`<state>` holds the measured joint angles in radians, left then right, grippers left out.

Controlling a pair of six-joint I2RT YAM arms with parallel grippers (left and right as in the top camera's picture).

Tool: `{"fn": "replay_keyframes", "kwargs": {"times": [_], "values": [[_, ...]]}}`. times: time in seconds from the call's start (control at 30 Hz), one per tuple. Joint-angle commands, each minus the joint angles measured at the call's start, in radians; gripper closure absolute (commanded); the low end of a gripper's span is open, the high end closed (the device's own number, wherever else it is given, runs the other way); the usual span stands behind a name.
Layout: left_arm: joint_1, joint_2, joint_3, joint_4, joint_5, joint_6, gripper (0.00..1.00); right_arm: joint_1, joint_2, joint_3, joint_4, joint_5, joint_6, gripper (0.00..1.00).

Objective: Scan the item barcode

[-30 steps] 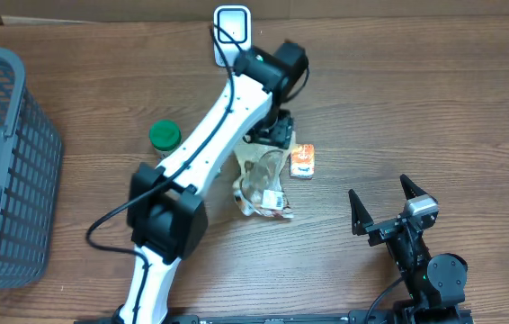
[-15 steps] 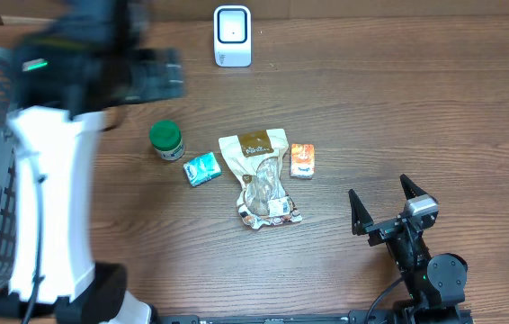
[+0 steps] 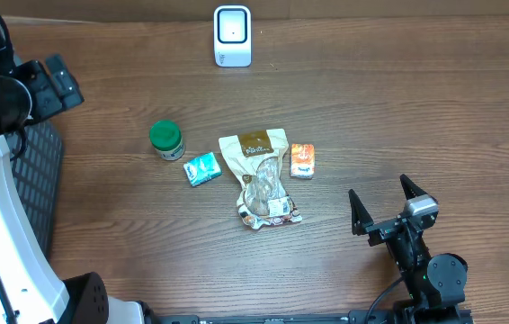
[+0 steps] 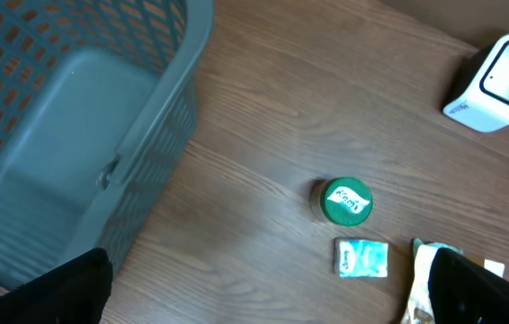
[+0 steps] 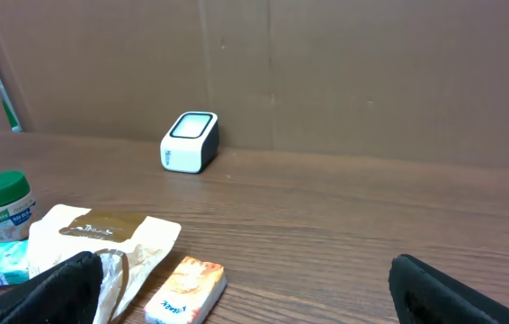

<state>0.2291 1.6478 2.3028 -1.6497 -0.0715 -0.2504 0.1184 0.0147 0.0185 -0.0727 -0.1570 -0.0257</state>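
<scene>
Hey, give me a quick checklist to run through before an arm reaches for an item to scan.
1. Left gripper open and empty: ok.
2. Right gripper open and empty: ok.
3. Scanner upright with nothing in front of it: ok.
4. Jar, packet, pouch and box lie side by side, none stacked: ok.
5. Barcode facing up on any item: cannot tell.
6. Basket empty: ok.

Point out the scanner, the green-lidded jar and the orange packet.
scanner [image 3: 231,28], overhead view, window centre
green-lidded jar [image 4: 347,202], left wrist view, lid centre
orange packet [image 3: 302,160], overhead view, printed face
</scene>
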Motion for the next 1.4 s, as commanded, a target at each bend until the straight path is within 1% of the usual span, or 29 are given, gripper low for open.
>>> {"fn": "replay_keyframes", "kwargs": {"times": [0.0, 0.67, 0.7, 0.83, 0.9, 1.0, 1.1, 1.23, 1.37], "values": [[0.002, 0.002, 0.009, -0.005, 0.016, 0.027, 0.0, 0.004, -0.011, -0.01, 0.003, 0.0, 0.002, 0.0], [0.002, 0.002, 0.009, -0.003, 0.016, 0.026, 0.0, 0.004, -0.011, -0.01, 0.008, -0.001, 0.002, 0.0], [0.002, 0.002, 0.009, -0.003, 0.016, 0.026, 0.01, 0.004, -0.011, -0.01, 0.008, -0.009, 0.002, 0.0], [0.002, 0.002, 0.009, -0.003, 0.016, 0.026, 0.01, 0.005, -0.012, -0.01, 0.042, -0.155, 0.002, 0.0], [0.002, 0.002, 0.009, -0.003, 0.016, 0.026, 0.0, 0.005, -0.011, 0.001, 0.043, -0.175, 0.003, 0.0], [0.002, 0.002, 0.009, -0.003, 0.016, 0.026, 0.01, 0.005, 0.005, 0.057, -0.024, -0.174, 0.002, 0.0], [0.002, 0.002, 0.01, -0.003, 0.016, 0.026, 0.0, 0.004, 0.064, 0.14, -0.088, -0.174, 0.002, 0.0], [0.002, 0.002, 0.009, -0.003, 0.016, 0.026, 0.0, 0.004, 0.222, 0.302, -0.167, -0.179, 0.002, 0.0], [0.002, 0.002, 0.009, -0.003, 0.016, 0.026, 0.01, 0.004, 0.435, 0.506, -0.293, -0.187, 0.002, 0.0]]}}
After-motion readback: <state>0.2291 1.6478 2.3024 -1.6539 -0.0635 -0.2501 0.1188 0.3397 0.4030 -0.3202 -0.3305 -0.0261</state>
